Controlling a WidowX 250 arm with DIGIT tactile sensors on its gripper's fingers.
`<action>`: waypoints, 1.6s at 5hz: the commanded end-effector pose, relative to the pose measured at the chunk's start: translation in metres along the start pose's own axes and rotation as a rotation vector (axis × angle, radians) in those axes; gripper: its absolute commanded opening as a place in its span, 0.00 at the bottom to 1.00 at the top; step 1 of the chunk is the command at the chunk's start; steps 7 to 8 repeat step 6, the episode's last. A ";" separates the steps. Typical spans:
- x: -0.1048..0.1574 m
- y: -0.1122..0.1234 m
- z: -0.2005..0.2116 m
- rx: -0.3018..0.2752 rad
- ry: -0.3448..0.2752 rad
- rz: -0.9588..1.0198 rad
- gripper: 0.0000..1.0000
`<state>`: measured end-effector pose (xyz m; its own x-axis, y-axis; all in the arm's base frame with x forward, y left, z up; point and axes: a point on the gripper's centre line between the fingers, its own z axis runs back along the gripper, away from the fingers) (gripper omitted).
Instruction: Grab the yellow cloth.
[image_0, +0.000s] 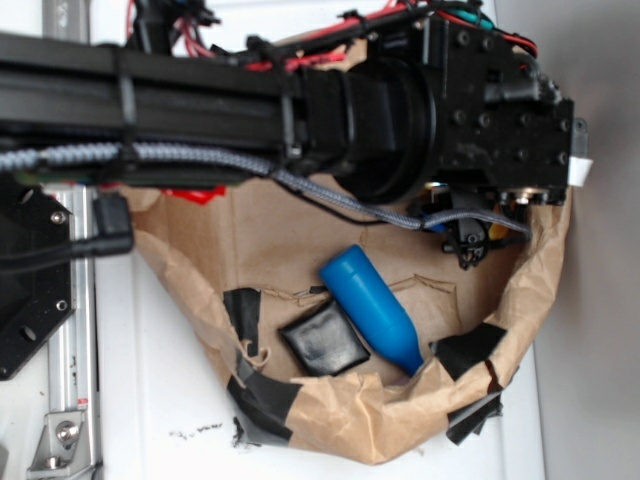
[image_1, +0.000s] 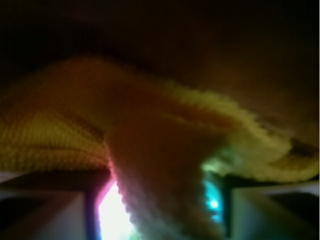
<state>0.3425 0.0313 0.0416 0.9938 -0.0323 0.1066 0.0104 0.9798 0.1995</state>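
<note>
yellow cloth (image_1: 165, 150) fills the wrist view, pressed against the lens, bunched between two pale blocks; gripper (image_0: 470, 245) sits at 2 o'clock from the blue bottle (image_0: 372, 308); closure unclear.

No text, label, brand, number or sign can be read in either view; the wrist view is blurred and dark.

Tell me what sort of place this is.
Probably a robot lab bench, not a home. A black arm with bundled cables hangs over a white table, where a taped brown paper wall pens in a blue bottle and a black block.
</note>
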 end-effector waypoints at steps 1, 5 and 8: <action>-0.021 -0.007 0.059 0.007 -0.111 -0.142 0.00; -0.073 -0.013 0.135 0.058 0.055 -0.197 0.00; -0.075 -0.013 0.131 0.075 0.140 -0.172 0.00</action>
